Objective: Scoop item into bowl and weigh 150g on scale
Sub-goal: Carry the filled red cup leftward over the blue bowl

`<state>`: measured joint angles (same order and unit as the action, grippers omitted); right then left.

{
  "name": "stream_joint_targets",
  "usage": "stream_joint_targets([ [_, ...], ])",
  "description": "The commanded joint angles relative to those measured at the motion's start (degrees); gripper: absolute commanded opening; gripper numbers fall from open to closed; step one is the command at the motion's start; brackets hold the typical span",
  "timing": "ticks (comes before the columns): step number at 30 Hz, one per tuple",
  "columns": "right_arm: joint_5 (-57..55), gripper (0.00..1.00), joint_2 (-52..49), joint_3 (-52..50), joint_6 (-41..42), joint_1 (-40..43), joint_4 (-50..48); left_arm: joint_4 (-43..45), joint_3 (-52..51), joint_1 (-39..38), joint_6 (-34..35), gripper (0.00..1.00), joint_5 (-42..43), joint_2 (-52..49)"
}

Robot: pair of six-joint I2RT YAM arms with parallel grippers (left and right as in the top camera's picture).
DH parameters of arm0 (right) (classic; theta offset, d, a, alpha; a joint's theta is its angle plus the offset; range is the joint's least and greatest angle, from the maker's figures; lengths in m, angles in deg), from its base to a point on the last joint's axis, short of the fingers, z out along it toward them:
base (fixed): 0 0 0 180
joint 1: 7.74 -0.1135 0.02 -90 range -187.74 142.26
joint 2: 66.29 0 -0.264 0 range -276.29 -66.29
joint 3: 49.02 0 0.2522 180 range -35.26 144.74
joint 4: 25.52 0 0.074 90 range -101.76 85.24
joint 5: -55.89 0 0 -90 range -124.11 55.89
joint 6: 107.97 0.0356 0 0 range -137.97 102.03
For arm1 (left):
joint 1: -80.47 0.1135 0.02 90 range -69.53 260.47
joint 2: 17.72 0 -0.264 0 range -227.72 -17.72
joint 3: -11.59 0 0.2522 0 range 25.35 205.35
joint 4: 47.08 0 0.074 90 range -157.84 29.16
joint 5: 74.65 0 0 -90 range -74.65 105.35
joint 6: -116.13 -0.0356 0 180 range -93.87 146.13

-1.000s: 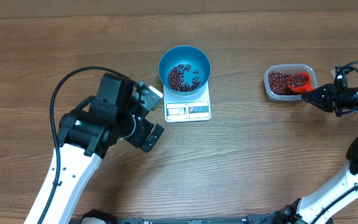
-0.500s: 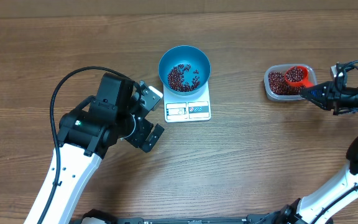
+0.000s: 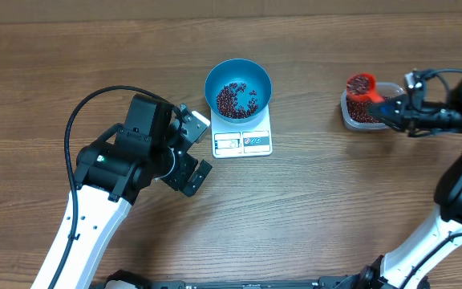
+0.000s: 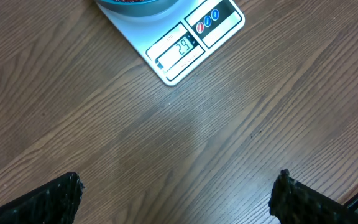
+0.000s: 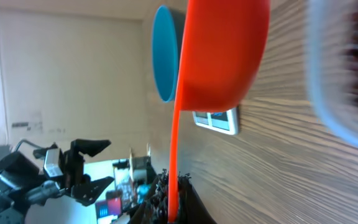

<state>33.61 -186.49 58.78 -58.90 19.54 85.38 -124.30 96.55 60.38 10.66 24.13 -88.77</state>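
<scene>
The blue bowl (image 3: pixel 257 77) stands on the white scale (image 3: pixel 243 143), with a thin heap of red-brown beans (image 3: pixel 233 100) inside. Off to the right, my right gripper (image 3: pixel 387 107) is shut on the handle of a red scoop (image 3: pixel 360 83). The scoop carries beans and hangs over the left end of the clear tub (image 3: pixel 346 114). In the right wrist view the scoop (image 5: pixel 222 50) fills the top, with the bowl (image 5: pixel 165 53) and the scale (image 5: pixel 219 119) beyond it. My left gripper (image 3: pixel 198 149) is open over bare wood, left of the scale, whose display (image 4: pixel 179 48) is lit.
The clear tub holds more beans (image 3: pixel 365 113) and sits at the right, near the table's far edge. A black cable (image 3: pixel 95 100) loops over the left arm. Bare wood lies between the scale and the tub.
My right gripper has lifted the filled scoop out of the tub and carried it left, toward the bowl. The left arm has not moved.
</scene>
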Motion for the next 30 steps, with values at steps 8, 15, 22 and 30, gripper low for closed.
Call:
stream_joint_targets([
  [8, 8.3, 0.04, 0.0, -0.1, -1.6, -11.2, -0.5, 0.0, 1.3, 0.2, -1.3, 1.00, 0.0, -0.1],
  [15, 10.2, 0.04, 0.0, 1.2, -1.6, -18.5, -1.7, 0.0, 1.3, 0.2, -1.3, 1.00, 0.0, -0.1],
  [22, 10.8, 0.04, 0.0, 1.3, 2.9, -24.4, -7.7, 0.0, 1.3, 0.2, -1.3, 1.00, 0.0, -0.1],
  [30, 8.3, 0.04, 0.0, 1.3, 14.9, -30.1, -21.5, 0.0, 1.3, 0.2, -1.3, 1.00, 0.0, -0.1],
])
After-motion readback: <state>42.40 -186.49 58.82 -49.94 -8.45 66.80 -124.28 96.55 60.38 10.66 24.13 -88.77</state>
